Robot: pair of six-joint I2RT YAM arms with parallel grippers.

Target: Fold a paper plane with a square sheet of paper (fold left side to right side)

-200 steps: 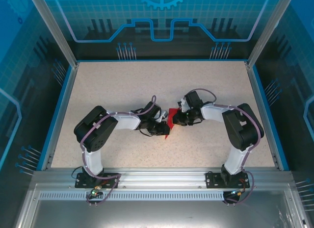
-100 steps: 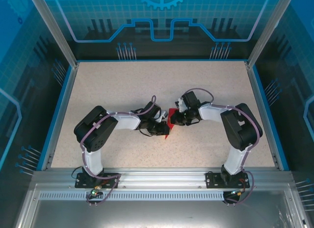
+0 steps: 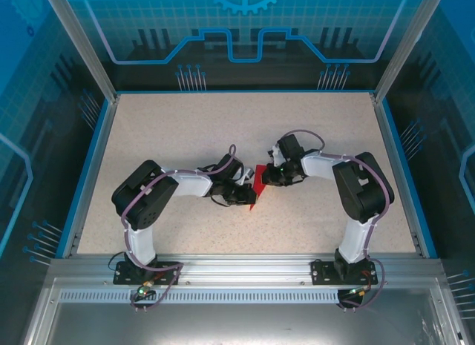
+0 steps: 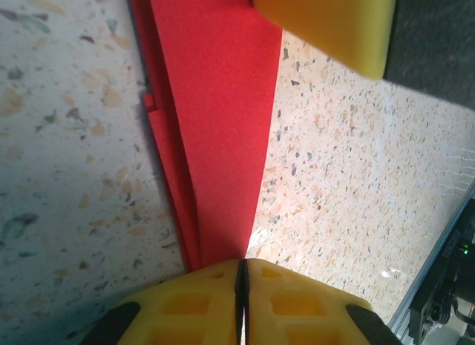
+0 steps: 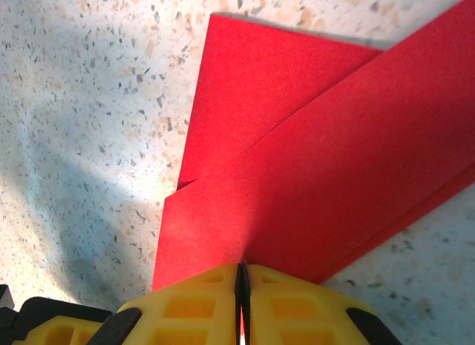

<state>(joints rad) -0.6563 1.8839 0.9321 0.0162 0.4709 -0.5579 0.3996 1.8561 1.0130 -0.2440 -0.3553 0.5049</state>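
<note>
On the speckled table (image 3: 185, 130), the left gripper (image 4: 241, 265) is pinched tight on the narrow tip of the red paper plane (image 4: 223, 100) (folded layers overlapping); the right gripper (image 5: 241, 269) presses down on its broader end.

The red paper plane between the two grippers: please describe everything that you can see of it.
The paper plane is thin, matte, bright red paper, folded into overlapping layers with sharp, straight creases. It narrows towards one end. It lies low over the speckled table, near its middle. The left gripper is shut on the narrow end, and the right gripper presses down on the wider folded part.
</note>
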